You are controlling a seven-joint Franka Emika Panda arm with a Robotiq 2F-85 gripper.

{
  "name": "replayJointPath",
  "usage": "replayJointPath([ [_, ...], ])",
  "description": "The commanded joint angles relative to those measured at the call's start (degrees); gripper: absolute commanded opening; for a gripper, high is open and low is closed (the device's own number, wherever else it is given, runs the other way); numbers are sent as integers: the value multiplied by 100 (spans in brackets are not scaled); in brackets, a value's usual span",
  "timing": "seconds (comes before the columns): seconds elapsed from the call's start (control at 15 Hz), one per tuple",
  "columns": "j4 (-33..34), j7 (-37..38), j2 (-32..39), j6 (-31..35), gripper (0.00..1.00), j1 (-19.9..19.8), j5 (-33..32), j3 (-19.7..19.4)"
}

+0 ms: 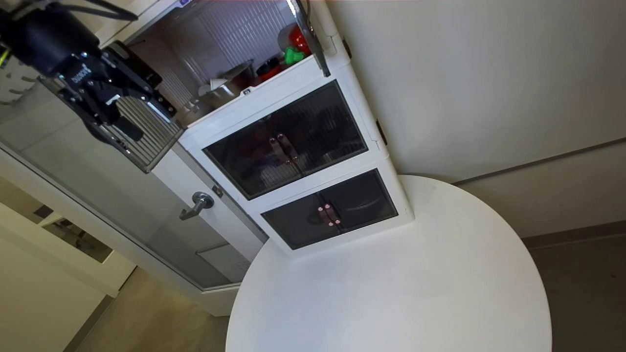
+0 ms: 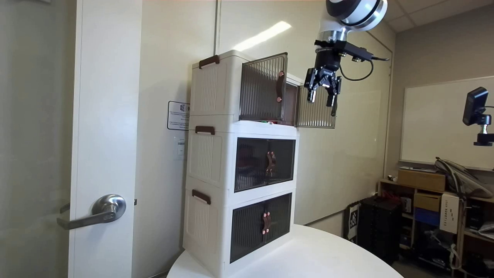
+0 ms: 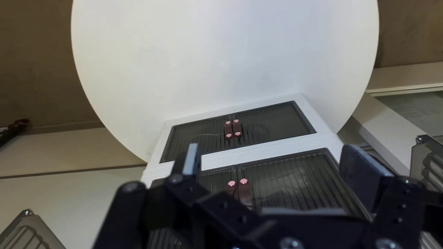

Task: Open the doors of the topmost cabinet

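The topmost cabinet [image 1: 264, 90] [image 2: 210, 90] has both doors swung outward. One grey striped door [image 1: 159, 139] also shows in an exterior view [image 2: 260, 90] and at the right of the wrist view [image 3: 427, 164]. The other door [image 1: 310, 41] is nearly edge-on there, and shows its pane in an exterior view [image 2: 314, 116] and at the wrist view's lower left [image 3: 27, 235]. My gripper [image 1: 151, 122] [image 2: 320, 99] [image 3: 275, 166] is open and empty, in front of the cabinet between the doors. Whether it touches a door cannot be told.
Red and green items [image 1: 294, 55] and a metal pot [image 1: 220, 93] stand inside the topmost cabinet. Two shut dark-glass compartments [image 2: 266, 164] [image 2: 260, 227] sit below, on a round white table [image 1: 391, 293]. A room door with a lever handle [image 2: 106, 212] is beside the unit.
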Motion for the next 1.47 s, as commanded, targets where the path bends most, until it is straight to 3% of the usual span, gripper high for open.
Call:
replayJointPath([
  [0.0,105,-73,-57,-234,100,-60,-467,-9],
  [0.4,145,-680,-222,-500,100,-158,-1017,-105],
  [1.4,-40,-1612,-1284,-949,100,-477,-729,-717],
])
